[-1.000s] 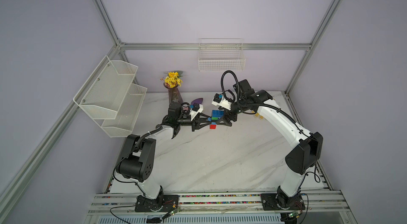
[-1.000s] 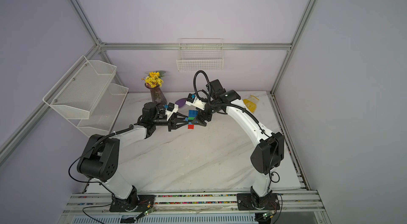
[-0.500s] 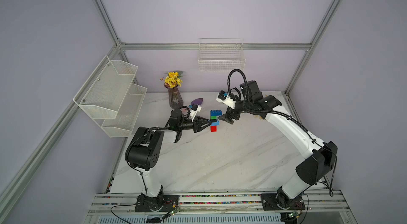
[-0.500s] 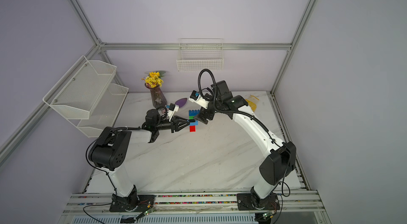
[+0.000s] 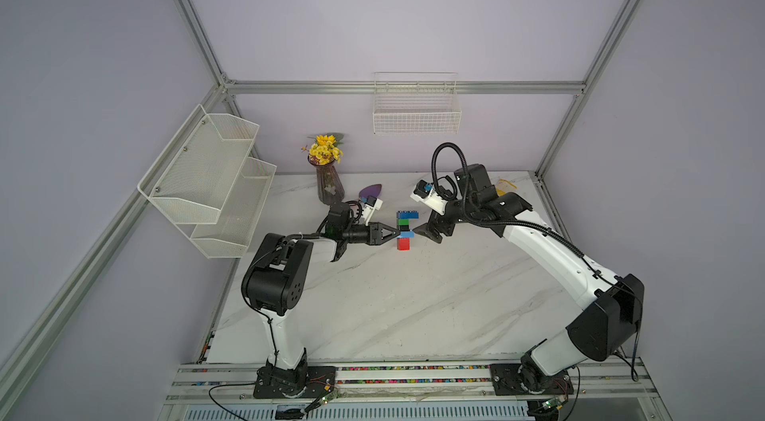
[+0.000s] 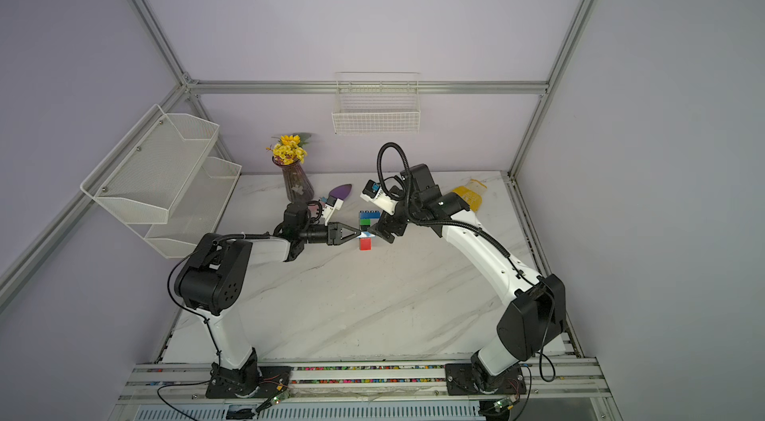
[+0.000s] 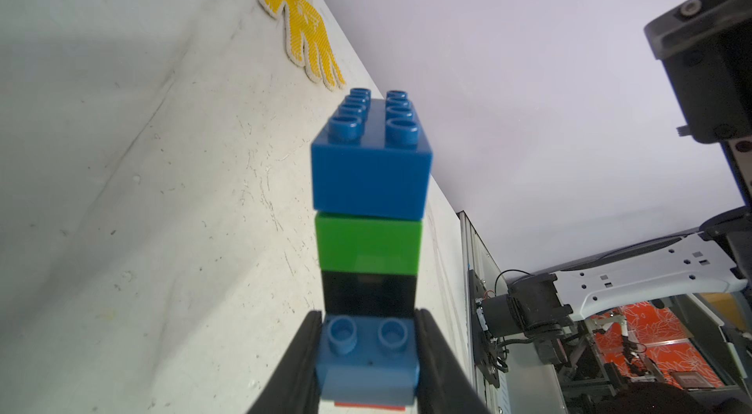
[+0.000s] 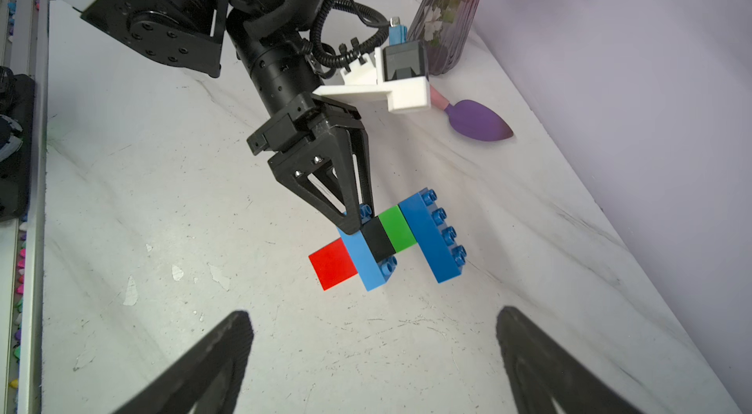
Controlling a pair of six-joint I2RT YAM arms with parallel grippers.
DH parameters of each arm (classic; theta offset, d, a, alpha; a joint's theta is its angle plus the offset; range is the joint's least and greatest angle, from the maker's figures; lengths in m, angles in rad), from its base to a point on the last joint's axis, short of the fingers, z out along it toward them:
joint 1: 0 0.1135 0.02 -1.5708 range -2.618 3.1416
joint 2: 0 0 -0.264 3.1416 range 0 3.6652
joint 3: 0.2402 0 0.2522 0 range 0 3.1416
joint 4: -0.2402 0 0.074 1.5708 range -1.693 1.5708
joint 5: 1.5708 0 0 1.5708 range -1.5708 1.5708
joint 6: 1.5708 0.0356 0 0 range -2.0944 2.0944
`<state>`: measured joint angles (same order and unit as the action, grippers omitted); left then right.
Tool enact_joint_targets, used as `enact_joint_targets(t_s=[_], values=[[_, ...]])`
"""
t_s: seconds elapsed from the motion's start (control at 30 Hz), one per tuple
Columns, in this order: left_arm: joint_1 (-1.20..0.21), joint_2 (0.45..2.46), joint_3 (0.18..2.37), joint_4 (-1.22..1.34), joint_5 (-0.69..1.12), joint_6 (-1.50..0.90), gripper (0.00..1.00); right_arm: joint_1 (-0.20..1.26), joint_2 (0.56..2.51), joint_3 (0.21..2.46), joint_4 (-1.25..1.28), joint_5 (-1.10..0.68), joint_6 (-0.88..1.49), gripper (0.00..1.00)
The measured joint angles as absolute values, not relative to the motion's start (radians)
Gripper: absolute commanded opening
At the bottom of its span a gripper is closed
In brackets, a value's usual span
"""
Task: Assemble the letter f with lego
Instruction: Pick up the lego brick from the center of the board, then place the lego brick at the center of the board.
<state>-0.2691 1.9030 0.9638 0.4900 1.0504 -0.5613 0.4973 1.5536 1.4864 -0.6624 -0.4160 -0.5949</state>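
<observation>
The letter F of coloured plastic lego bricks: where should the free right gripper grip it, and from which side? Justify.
Probably the red square brick at the stem's foot, approached from the side of the open right gripper: its flat parallel faces are bare, nothing juts there, and the left gripper clamps the light blue long brick next to it.

We are seeing soft, even light coming from above, leaving only faint shadows on the marble table (image 5: pixel 414 307). In the left wrist view the light blue brick (image 7: pixel 368 367) is blurring close to the lens, while the green brick (image 7: pixel 368 245) is catching a faint sheen.
</observation>
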Motion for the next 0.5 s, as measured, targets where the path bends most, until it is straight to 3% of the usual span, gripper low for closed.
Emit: enact_joint_targets(t_s=[0.5], values=[[-0.288, 2.001, 1.138, 0.083, 0.994, -0.509, 0.23, 0.494, 1.52, 1.425, -0.621, -0.412, -0.57, 0.97]])
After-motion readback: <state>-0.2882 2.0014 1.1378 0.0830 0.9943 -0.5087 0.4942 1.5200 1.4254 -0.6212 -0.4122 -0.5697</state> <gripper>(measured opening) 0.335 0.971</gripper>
